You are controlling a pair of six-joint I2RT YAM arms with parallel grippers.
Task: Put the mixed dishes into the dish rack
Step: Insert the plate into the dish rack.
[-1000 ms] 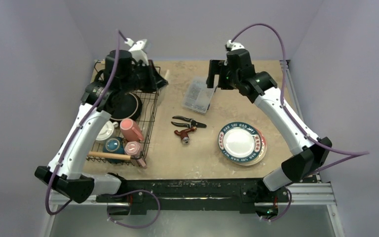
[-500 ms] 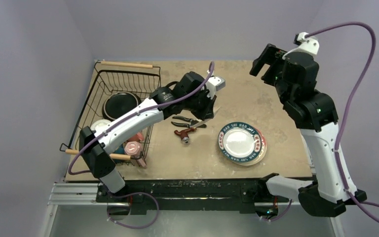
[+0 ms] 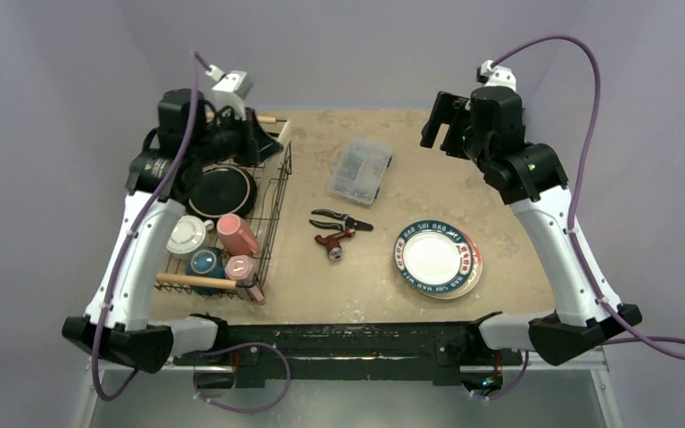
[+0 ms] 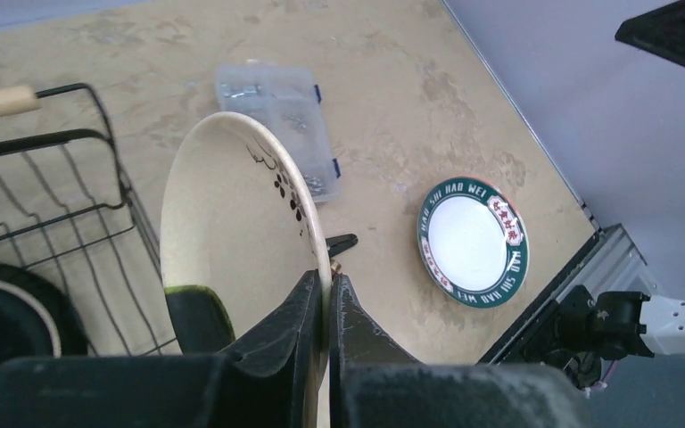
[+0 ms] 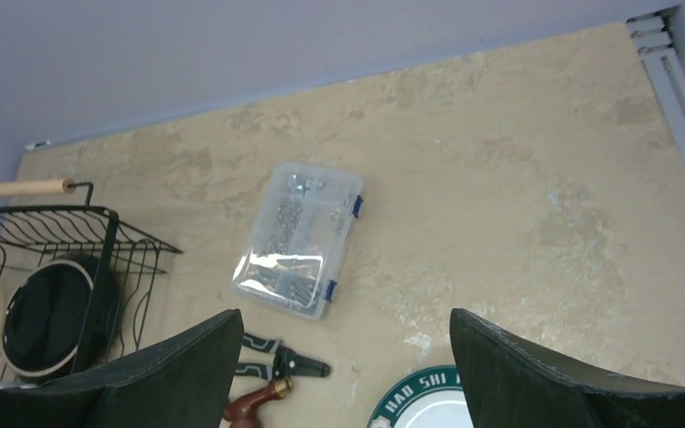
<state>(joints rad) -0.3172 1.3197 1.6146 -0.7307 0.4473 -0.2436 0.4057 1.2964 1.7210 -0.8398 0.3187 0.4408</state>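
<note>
My left gripper (image 3: 259, 141) is shut on the rim of a cream plate (image 4: 232, 223) with small dark flower marks, held on edge above the far right corner of the dish rack (image 3: 273, 223); in the left wrist view the fingers (image 4: 308, 308) pinch that rim. The black wire rack holds a black dish (image 3: 220, 192), a white cup (image 3: 187, 236), two pink mugs (image 3: 236, 234) and a teal piece (image 3: 205, 263). A teal-rimmed plate (image 3: 435, 259) lies stacked on another plate on the table. My right gripper (image 3: 439, 120) hangs open and empty, high over the table's far right.
A clear plastic compartment box (image 3: 360, 171) lies at the table's far middle. Black pliers and a red-handled tool (image 3: 339, 232) lie between the rack and the plates. The rack's wooden handles are at its near and far ends. Purple walls close in behind and on both sides.
Half a second ago my left arm stretched toward the tools at mid-table; now it is back over the rack's far end. The right gripper has come lower and more to the left.
</note>
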